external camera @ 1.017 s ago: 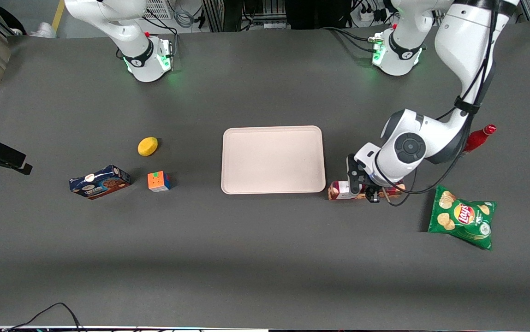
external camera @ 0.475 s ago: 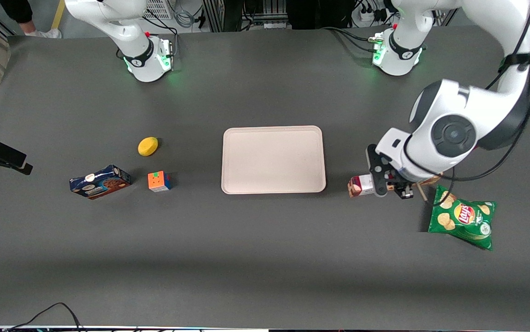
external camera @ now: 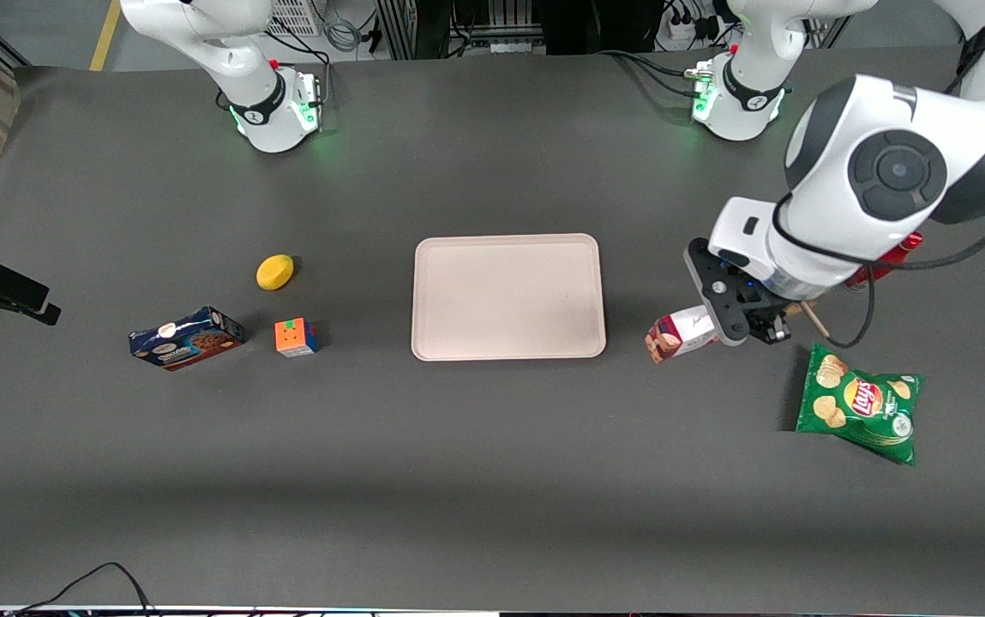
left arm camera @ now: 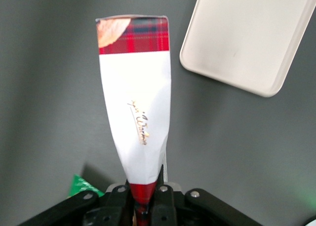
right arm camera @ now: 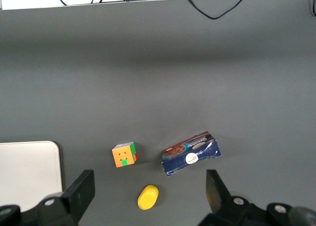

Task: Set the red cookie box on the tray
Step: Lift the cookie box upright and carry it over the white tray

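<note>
My left gripper [external camera: 736, 324] is shut on one end of the red cookie box [external camera: 681, 334] and holds it lifted off the table, beside the tray [external camera: 507, 296] toward the working arm's end. In the left wrist view the red cookie box [left arm camera: 136, 102] sticks out from between the fingers [left arm camera: 165, 199], showing its white label panel and a tartan end, with a corner of the tray [left arm camera: 249, 40] beside it. The box's gripped end is squeezed narrow between the fingers. The tray is pale pinkish-beige and holds nothing.
A green chips bag [external camera: 861, 403] lies just nearer the camera than the gripper. A red bottle [external camera: 891, 253] stands under the arm. Toward the parked arm's end lie a blue cookie box [external camera: 186, 338], a colour cube [external camera: 295, 337] and a yellow lemon [external camera: 274, 272].
The gripper lifted the red cookie box off the table, first shifting it away from the tray. The arm rose and the box's free end now tilts down toward the tray.
</note>
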